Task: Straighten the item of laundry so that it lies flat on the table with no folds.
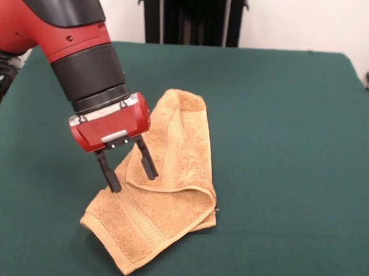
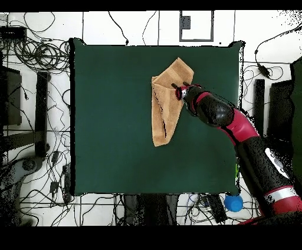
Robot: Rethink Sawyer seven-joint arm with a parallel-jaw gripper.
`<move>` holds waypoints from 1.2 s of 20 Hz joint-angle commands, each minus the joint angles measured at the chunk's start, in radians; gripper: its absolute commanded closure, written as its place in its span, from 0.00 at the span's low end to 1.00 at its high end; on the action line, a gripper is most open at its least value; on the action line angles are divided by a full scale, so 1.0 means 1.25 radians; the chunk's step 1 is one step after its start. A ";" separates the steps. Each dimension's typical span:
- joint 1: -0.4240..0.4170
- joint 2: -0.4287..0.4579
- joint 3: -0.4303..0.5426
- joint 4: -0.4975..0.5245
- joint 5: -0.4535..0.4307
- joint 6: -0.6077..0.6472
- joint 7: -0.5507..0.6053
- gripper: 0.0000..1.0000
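towel (image 1: 170,174): soft, fuzzy orange-tan cloth with flatter woven stripes and sewn edges | table (image 1: 283,149): dark green cloth, matt, felt-like, a bit fuzzy | gripper (image 1: 131,168): shiny red hard shell that looks like plastic, smooth | fingers (image 1: 147,159): black, dull, smooth | arm (image 1: 72,33): glossy red and black, smooth

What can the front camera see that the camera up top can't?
Only the front view shows the woven band on the folded towel. Only the overhead view shows the whole table, the cables around it, and a blue ball near the robot's base. Both show the gripper over the towel's edge.
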 commanded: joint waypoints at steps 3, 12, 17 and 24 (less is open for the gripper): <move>0.052 0.042 -0.003 0.048 0.042 0.032 0.126 0.00; 0.065 0.060 0.006 0.028 0.071 0.089 0.096 0.00; 0.077 0.052 -0.003 0.023 0.080 0.100 0.096 0.00; 0.092 0.035 -0.025 0.018 0.087 0.153 0.073 0.00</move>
